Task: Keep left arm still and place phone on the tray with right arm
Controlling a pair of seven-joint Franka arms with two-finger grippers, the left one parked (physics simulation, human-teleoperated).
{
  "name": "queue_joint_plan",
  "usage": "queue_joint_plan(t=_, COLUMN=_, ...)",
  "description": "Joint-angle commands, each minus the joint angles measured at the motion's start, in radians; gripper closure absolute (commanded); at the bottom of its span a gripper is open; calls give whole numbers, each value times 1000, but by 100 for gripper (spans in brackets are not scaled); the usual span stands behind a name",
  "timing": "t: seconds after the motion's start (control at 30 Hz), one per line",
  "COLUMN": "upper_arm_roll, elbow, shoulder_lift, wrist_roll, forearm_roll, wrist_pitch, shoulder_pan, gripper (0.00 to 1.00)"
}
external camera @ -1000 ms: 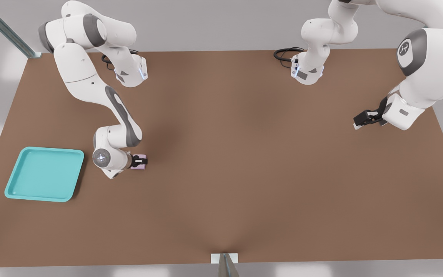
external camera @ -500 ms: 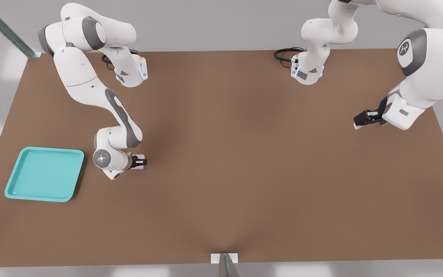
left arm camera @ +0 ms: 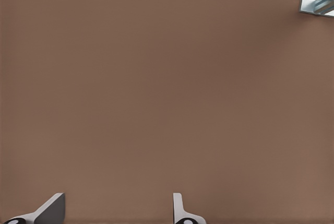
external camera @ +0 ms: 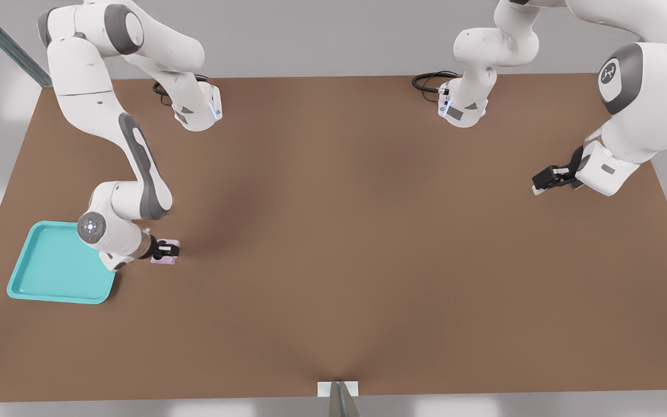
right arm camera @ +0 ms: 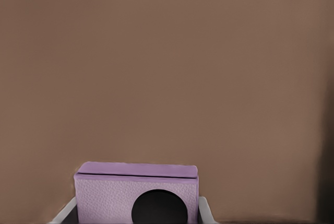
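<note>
brown worktop (external camera: 368,243) all round, the turquoise tray (external camera: 50,272) at the front view's left, its near corner under the right arm (external camera: 136,174). the arm bends down low, wrist over the tray's edge. the gripper (external camera: 167,250) just beside the tray, jaws clamped on the pink phone (external camera: 165,259), lens visible (right arm camera: 136,195).

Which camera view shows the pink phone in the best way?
The right wrist view: the phone looms large, one black lens visible, held by the gripper. The front view shows it only as a small pink patch beside the tray. The left wrist view shows only bare table.
</note>
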Motion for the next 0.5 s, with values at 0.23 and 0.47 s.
queue_joint_plan(t=0.23, upper_arm_roll=-12, elbow=138, shoulder_lift=117, wrist_roll=-418, forearm_roll=-128, wrist_pitch=-22, shoulder_pan=-231, gripper=22)
queue_joint_plan(t=0.47, upper_arm_roll=-15, elbow=266, shoulder_lift=234, wrist_roll=-611, forearm_roll=-128, wrist_pitch=-30, shoulder_pan=-323, gripper=0)
